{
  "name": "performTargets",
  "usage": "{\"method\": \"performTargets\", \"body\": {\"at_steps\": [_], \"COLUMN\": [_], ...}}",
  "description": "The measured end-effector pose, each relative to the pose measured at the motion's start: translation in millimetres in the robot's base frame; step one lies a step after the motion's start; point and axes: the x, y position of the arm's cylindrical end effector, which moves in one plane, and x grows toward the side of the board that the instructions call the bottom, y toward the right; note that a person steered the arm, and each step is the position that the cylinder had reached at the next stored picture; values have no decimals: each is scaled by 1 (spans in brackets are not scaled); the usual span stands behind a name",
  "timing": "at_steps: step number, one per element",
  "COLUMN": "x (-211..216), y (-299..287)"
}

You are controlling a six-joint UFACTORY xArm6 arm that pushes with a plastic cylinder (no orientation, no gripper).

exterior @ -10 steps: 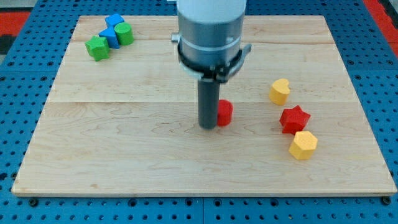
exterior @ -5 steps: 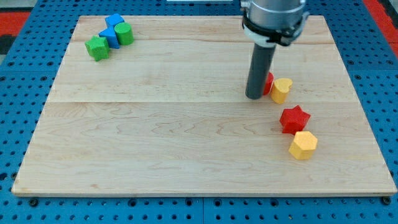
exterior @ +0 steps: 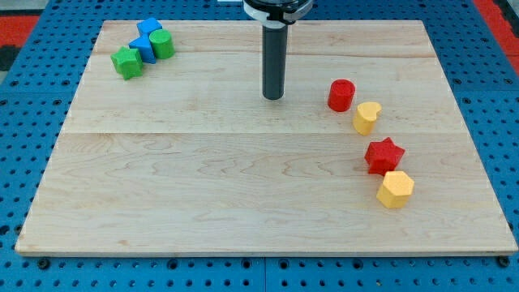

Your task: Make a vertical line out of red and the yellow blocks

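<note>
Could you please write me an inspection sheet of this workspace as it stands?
Surface: wooden board on a blue pegboard.
Job's things: red cylinder, yellow heart block, red star and yellow hexagon block form a rough top-to-bottom column at the view's right, drifting right lower down.
Clutter: blue blocks and two green blocks clustered at the view's top left.
Tool: my tip rests left of the red cylinder, apart from it.
Cables: nothing seen.
Surroundings: red patches at the top corners.
</note>
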Motion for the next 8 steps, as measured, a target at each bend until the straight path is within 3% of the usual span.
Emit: {"method": "performTargets", "body": {"at_steps": [2,3,5,8], "x": [-8,-1,11,5], "y": [84,36,86,100]}}
